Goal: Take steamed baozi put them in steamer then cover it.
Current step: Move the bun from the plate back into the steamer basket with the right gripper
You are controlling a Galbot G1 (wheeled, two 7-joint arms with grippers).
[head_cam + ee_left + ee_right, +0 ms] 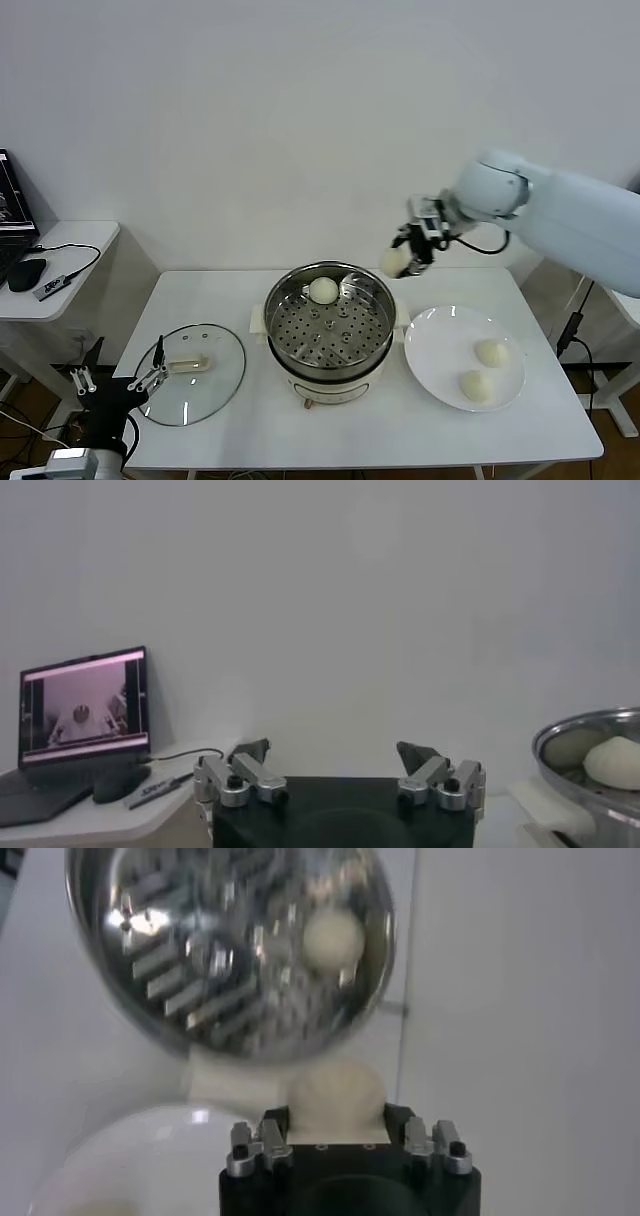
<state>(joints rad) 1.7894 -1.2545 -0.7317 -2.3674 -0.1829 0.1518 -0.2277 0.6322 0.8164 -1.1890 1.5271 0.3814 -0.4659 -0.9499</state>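
While our left gripper idles open beside the table, one bun waits inside the steamer.
Our right gripper clamps a baozi in the air to the steamer's right.

The steamer stands open from above; one baozi occupies its far side, upper centre. The cover lies lower left, seemingly clear of it.

No legible text, label, brand, number or sign is showing on any object; the laptop screen is displaying only blurred shapes.
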